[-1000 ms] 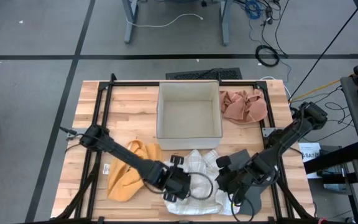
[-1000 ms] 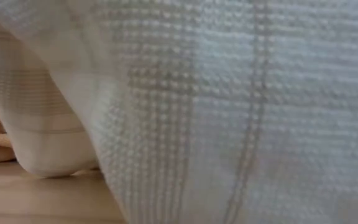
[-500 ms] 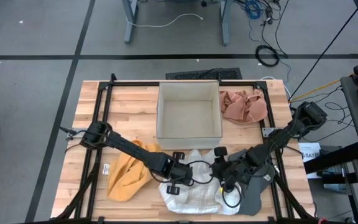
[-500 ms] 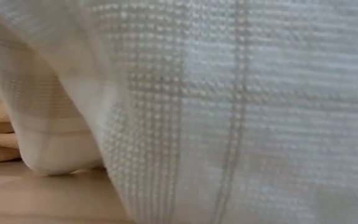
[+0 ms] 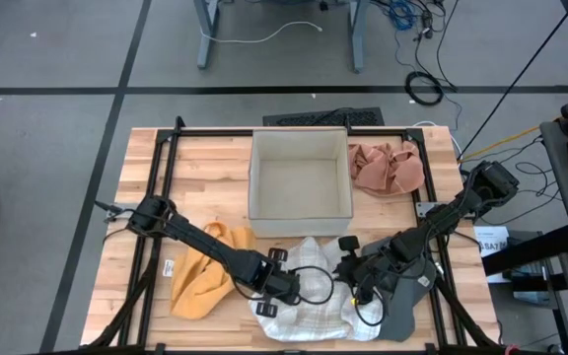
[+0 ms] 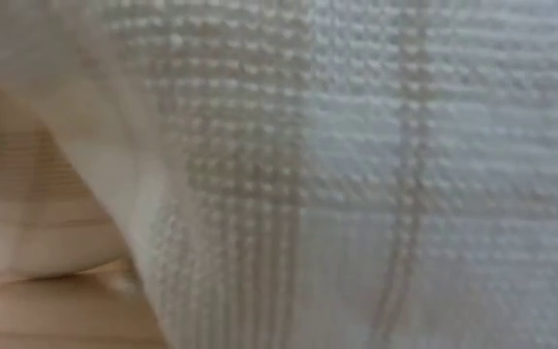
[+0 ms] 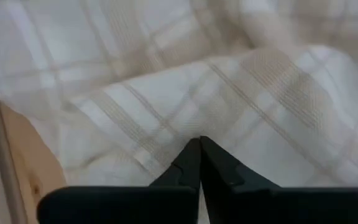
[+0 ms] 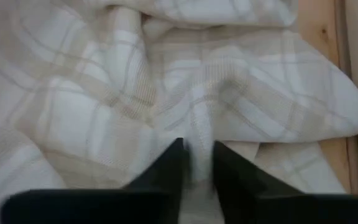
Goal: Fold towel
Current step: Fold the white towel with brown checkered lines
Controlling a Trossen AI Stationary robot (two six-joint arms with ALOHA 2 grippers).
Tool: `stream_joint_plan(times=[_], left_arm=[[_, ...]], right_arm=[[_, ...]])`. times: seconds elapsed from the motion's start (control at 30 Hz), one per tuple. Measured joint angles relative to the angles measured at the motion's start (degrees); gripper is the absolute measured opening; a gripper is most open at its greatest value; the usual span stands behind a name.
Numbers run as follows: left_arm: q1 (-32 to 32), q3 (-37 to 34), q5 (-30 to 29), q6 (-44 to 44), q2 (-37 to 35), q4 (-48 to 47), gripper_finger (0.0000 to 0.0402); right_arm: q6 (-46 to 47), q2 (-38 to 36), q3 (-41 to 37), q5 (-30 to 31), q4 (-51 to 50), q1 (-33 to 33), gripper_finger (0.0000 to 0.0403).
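Observation:
The white towel with beige checks lies crumpled on the wooden table near its front edge, in the middle. It fills the low view. My left gripper is down on the towel's left part, its fingers shut. My right gripper is down on the towel's right part, shut with white cloth between its fingers. My left gripper has its shut fingertips in the towel's top surface, coming steeply from above. No layer is caught between them. The towel lies slack on the table. My right gripper pinches a raised fold of the towel between its two fingers, slanting down from the table's right. How many layers it has cannot be told. The towel rests slack on the table.
A yellow cloth lies left of the towel and a dark grey cloth right of it. A white open box stands at the back middle, with a pink cloth beside it. Black rails frame the table.
Both grippers have sunk onto the towel; the right one has also shifted a little toward the table's left. The towel lies much as it did before.

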Motion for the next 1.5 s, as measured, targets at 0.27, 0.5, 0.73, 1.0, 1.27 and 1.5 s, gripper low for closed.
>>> stream_joint_plan(times=[0.27,0.5,0.73,1.0,1.27,1.5], left_arm=[[-2.99,0.00,4.40,-4.32,-0.24,-3.68,0.0002],[-5.57,0.00,9.97,-7.13,-0.25,-4.80,0.0001],[-6.56,0.00,16.64,-8.27,-0.25,-4.84,0.0001],[-6.63,0.02,19.43,-8.69,-0.26,-4.66,0.0001],[-5.39,0.02,15.12,-9.78,-0.71,-4.94,0.0000],[-3.54,0.08,0.65,-8.76,-5.40,-4.26,0.0022]], right_arm=[[-2.45,-0.12,1.73,0.05,-0.25,2.34,0.0003],[-5.23,-2.26,6.23,-4.28,-0.33,6.61,0.0002],[2.66,-2.05,7.37,-17.67,-2.55,9.25,0.0001],[7.39,-1.51,7.34,-21.00,-1.99,12.30,0.0032],[6.18,-1.51,7.34,-19.49,0.47,12.81,0.0099],[8.13,-1.51,7.34,-19.43,-4.47,12.74,0.0156]])
